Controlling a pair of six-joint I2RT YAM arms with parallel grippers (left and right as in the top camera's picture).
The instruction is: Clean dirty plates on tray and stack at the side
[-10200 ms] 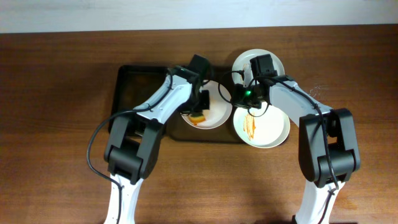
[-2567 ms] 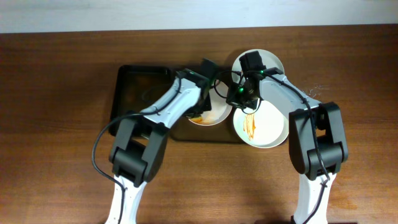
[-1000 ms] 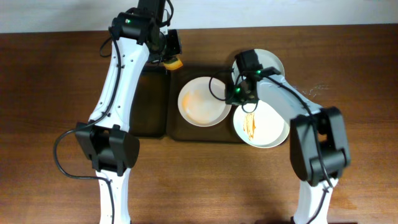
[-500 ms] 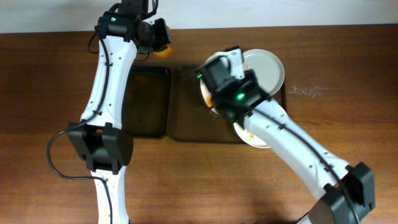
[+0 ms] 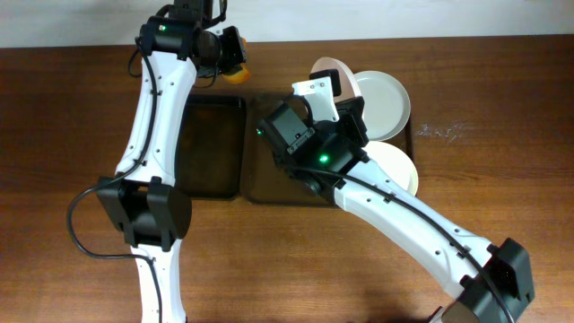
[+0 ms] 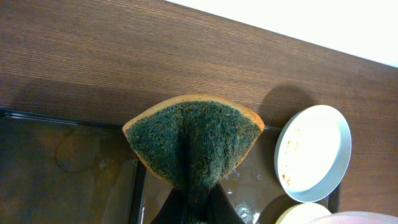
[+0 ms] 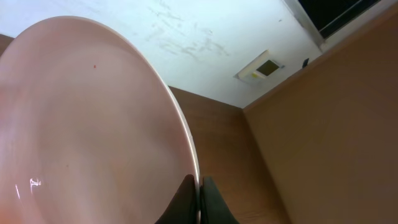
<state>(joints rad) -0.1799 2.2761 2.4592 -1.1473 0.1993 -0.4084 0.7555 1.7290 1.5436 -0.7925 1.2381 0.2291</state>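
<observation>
My right gripper (image 5: 344, 100) (image 7: 200, 186) is shut on the rim of one plate (image 5: 330, 75) (image 7: 93, 124). It holds the plate tilted on edge above the back of the large dark tray (image 5: 269, 175). A second white plate (image 5: 386, 99) (image 6: 314, 152) lies at the back right with faint sauce traces. A third plate (image 5: 399, 166) lies at the tray's right end, partly under my right arm. My left gripper (image 5: 224, 49) (image 6: 193, 208) is shut on a folded sponge (image 5: 239, 65) (image 6: 193, 140), green with an orange edge, and holds it above the table's back left.
A smaller, narrower black tray (image 5: 211, 148) (image 6: 62, 168) lies against the large tray's left side. The large tray's floor (image 6: 261, 180) is wet with droplets. Brown table wood (image 5: 502, 135) runs right of the plates, and a white wall edges the back.
My right gripper has lifted the wiped plate off the tray and swung it up toward the back right. My left arm with the sponge has risen from over the tray to the back left.
</observation>
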